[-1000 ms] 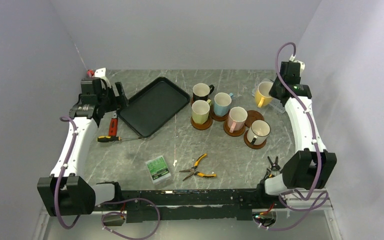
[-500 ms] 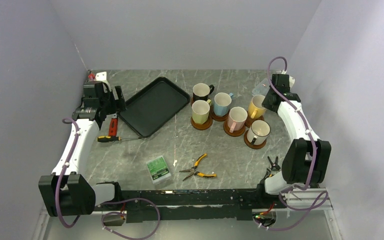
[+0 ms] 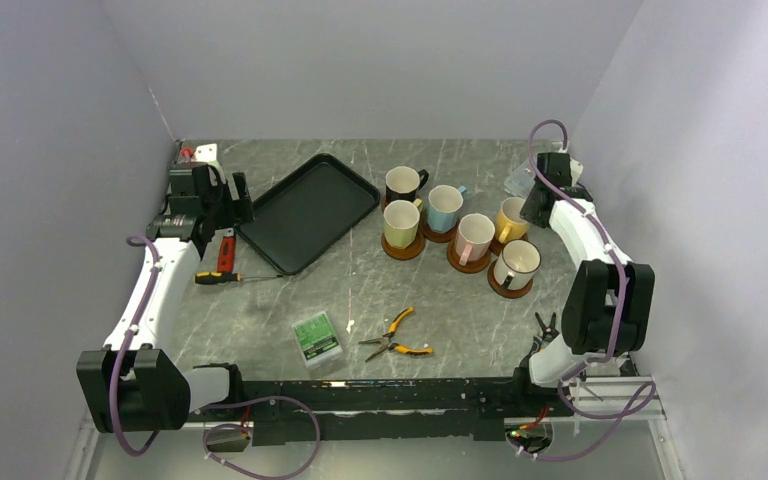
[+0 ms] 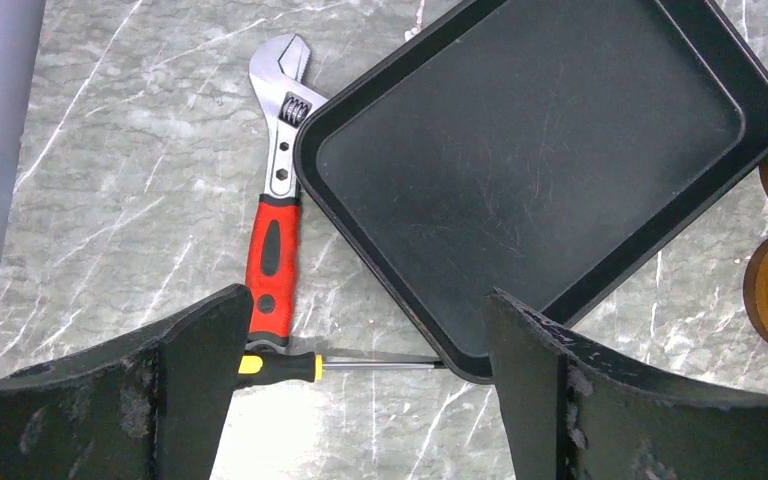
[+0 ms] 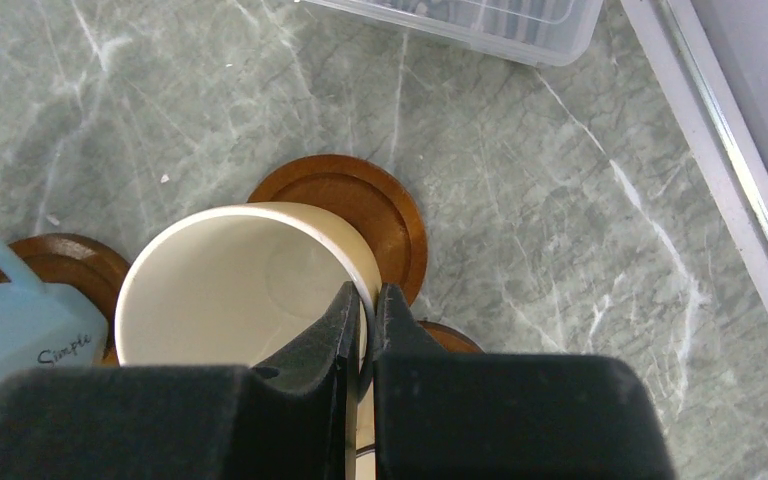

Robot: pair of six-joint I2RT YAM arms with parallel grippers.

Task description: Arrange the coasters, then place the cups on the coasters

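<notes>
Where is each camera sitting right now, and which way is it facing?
Top external: above and behind the bases, looking down over the table; left arm and right arm both show.
Left wrist: on the left arm, facing down at the black tray and red-handled wrench; open left gripper at the bottom.
Right wrist: facing down into the yellow-orange mug; right gripper shut on its rim, a coaster below.
Shared: top and left wrist both show the tray.

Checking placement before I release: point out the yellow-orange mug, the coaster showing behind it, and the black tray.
yellow-orange mug (image 5: 230, 290): right wrist view, pale inside wall.
coaster (image 5: 385, 215): right wrist view, exposed top face.
black tray (image 4: 530, 170): left wrist view, bare floor.
</notes>
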